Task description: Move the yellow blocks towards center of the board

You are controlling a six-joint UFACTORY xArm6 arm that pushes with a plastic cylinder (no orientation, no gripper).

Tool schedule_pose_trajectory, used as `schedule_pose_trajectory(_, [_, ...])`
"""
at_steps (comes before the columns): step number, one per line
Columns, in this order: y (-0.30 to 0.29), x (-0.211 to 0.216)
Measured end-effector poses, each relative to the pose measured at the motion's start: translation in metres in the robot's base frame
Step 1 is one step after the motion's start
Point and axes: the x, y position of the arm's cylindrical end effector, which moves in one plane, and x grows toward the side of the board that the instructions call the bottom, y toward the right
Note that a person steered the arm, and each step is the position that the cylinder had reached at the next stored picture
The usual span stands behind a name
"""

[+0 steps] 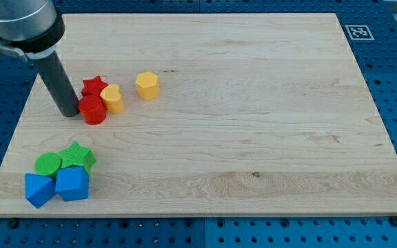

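A yellow hexagonal block [147,85] stands left of the board's middle, towards the view's top. A second yellow block, heart-shaped [112,98], sits further left, touching a red cylinder [92,109] and close to a red star [94,86]. My tip [68,112] rests on the board just left of the red cylinder, touching or nearly touching it. The rod rises from it towards the view's top left.
At the view's bottom left a cluster holds a green cylinder [47,164], a green star [78,156] and two blue blocks [72,184] [38,189]. The blue table has a fiducial tag [357,31] just outside the wooden board's top right corner.
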Motion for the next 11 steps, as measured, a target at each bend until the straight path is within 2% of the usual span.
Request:
schedule_pose_trajectory(2, [0.053,-0.009])
schedule_pose_trajectory(5, [0.081,-0.073])
schedule_pose_trajectory(6, [0.113,-0.081])
schedule_pose_trajectory(8, [0.131,-0.081])
schedule_pose_trajectory(10, [0.146,-0.063])
schedule_pose_trajectory(11, [0.179,-0.058])
